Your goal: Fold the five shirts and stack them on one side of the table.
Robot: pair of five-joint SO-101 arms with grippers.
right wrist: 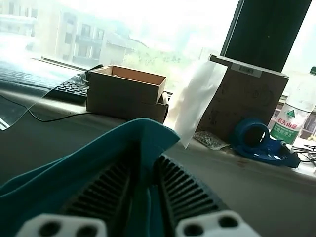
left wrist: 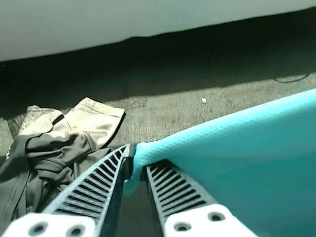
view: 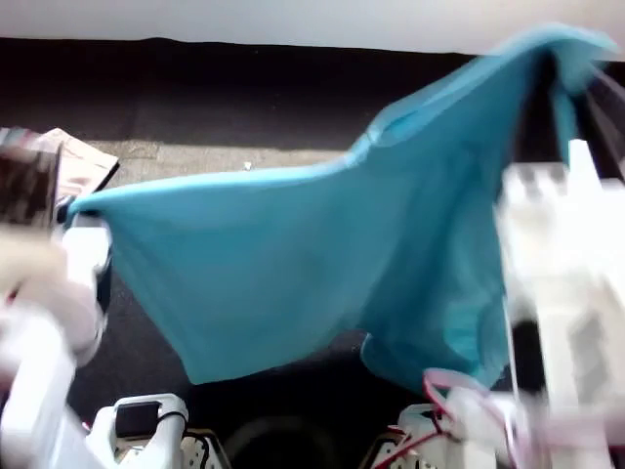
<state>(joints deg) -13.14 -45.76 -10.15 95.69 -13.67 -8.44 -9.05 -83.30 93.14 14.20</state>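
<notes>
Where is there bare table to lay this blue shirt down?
Bare table lies between the crumpled shirt pile and the raised blue shirt, back to the far dark edge. The pile's side is crowded; what lies under the blue shirt is hidden.

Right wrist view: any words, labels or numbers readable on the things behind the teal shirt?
Clear plastic bottle: print on its green and white label, too small to read reliably.
Tall brown cardboard box: white strip label at its top edge, blurred, unreadable.
Open low cardboard box: no print seen.
Teal shirt: no print seen.
</notes>
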